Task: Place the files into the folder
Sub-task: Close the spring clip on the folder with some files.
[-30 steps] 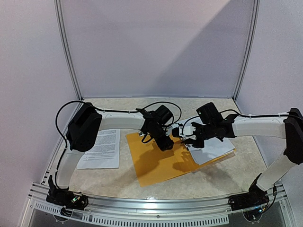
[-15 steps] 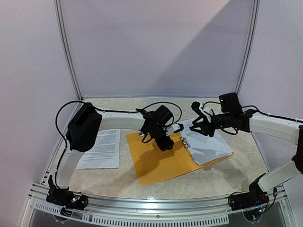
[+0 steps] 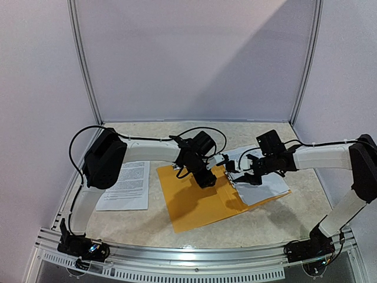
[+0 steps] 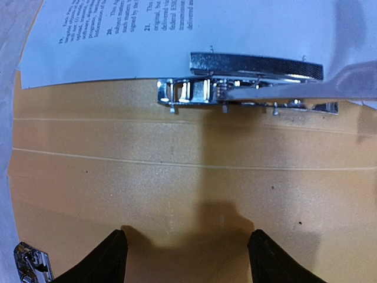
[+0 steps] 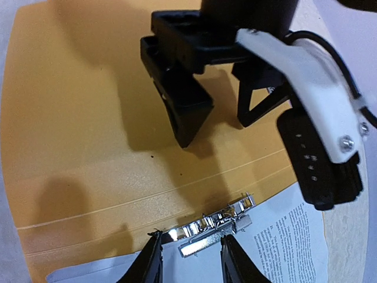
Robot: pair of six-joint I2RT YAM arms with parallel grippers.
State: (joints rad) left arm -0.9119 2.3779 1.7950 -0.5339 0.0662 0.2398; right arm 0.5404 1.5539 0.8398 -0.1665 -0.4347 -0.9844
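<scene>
Orange-yellow plastic folder (image 3: pixel 194 203) lies open, white printed sheets (image 3: pixel 268 186) at its metal clip (image 4: pixel 235 94). My left claw (image 4: pixel 187 236) gapes empty above it; right claw (image 5: pixel 191 236) straddles clip, grip uncertain.

Pale lilac walls (image 3: pixel 194 59) enclose a beige mottled desk (image 3: pixel 265 221). Metal posts (image 3: pixel 82 59) mark the rear corners, and a diagonal shadow crosses the upper right.

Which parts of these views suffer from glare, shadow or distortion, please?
Top external: soft overall, with a diagonal shadow across the back wall and arm shadows on the folder. Left wrist: the metal clip glints brightly, the printed sheet is sharp enough to show text, and the folder's left edge bows. Right wrist: the left gripper casts a dark shadow on the folder.
</scene>
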